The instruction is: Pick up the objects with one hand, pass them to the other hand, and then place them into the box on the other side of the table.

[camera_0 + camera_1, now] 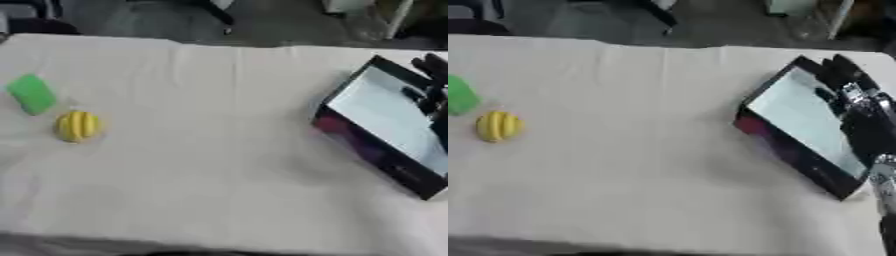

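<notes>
Currently the cloth-covered table [210, 165] carries the box [798, 112] at its right side, interior apparently empty, with the right hand [859, 107] over its far rim; whether its fingers are apart or curled I cannot tell. Well apart at the left edge lie a green object [32, 93] and, just beside it, a ridged yellow ball [78, 126], both untouched. Judgement: between cycles; next calls for a left-hand pickup, that hand not in view.
</notes>
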